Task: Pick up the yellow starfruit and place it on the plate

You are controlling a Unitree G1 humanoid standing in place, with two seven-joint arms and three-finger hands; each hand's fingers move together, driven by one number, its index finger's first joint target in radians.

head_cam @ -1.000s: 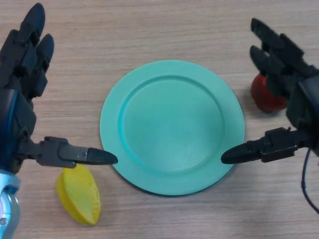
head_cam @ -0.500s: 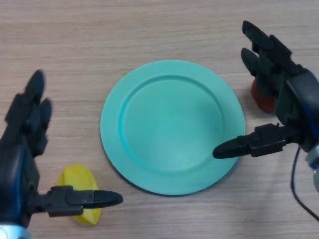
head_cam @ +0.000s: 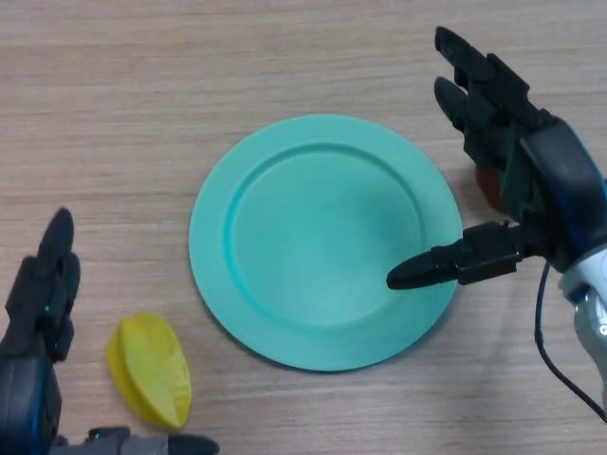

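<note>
The left robot hand [head_cam: 38,313] hangs with fingers apart beside the starfruit [head_cam: 149,368] at the near left, ready to grasp. The right robot hand [head_cam: 517,180], fingers spread, holds nothing above the plate [head_cam: 237,190] rim, probably hiding a red fruit [head_cam: 486,184].

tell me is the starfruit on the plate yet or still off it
Off. The starfruit lies on the table, left of the empty plate.

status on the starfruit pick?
Both hands open: left hand beside starfruit, not gripping; right hand over plate edge. Plate bare. Red object mostly hidden behind right hand.
</note>
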